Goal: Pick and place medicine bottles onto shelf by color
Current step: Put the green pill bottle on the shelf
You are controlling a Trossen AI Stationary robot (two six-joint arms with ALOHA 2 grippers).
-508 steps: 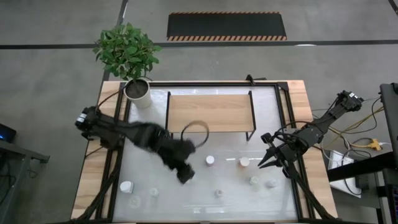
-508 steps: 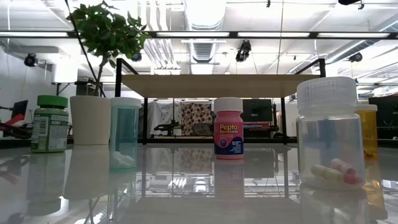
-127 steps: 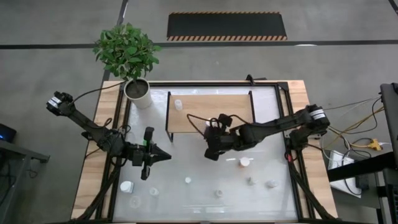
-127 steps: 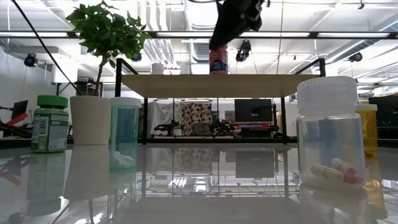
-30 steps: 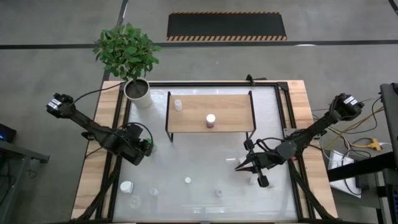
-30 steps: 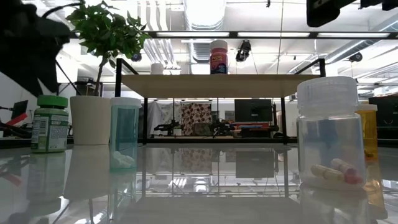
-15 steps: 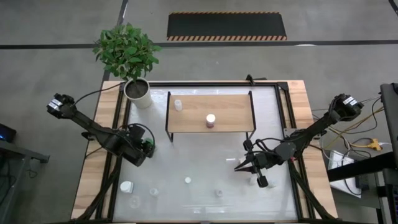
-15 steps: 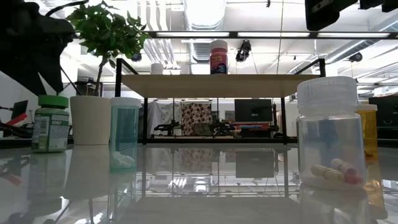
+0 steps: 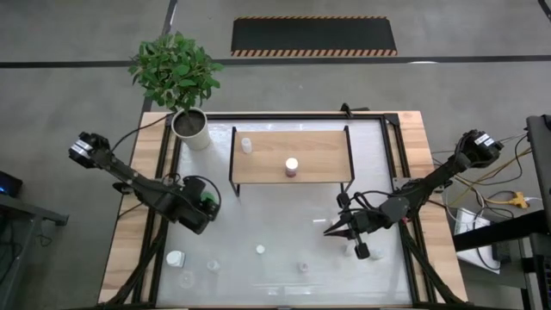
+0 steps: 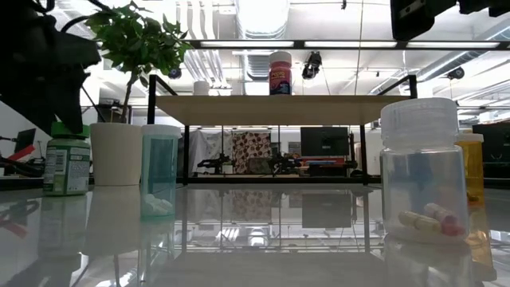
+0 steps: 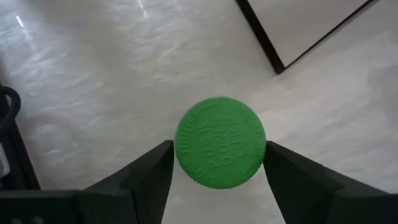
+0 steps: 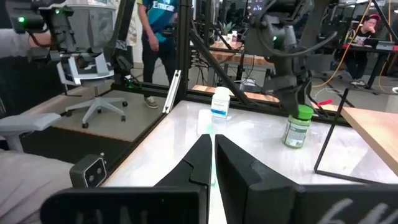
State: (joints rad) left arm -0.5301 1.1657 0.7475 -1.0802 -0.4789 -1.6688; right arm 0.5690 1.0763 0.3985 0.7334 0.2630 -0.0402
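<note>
Left pincer [image 11: 217, 168]: your jaws have widened and come down astride the green-capped bottle [image 11: 221, 150], no gaps showing, its cap gripped.
Bottle: near the table's [image 9: 284, 215] left edge.
Meaning: lift next.
Right pincer [image 9: 331, 232]: shut, empty, waiting right of centre.
Shelf [image 9: 323, 155]: pink bottle [image 9: 292, 165] already placed.

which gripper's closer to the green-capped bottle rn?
Left. The left gripper is right over the green-capped bottle, fingers closed on either side of its cap. The right gripper sits shut across the table, near its right side, far from it.
</note>
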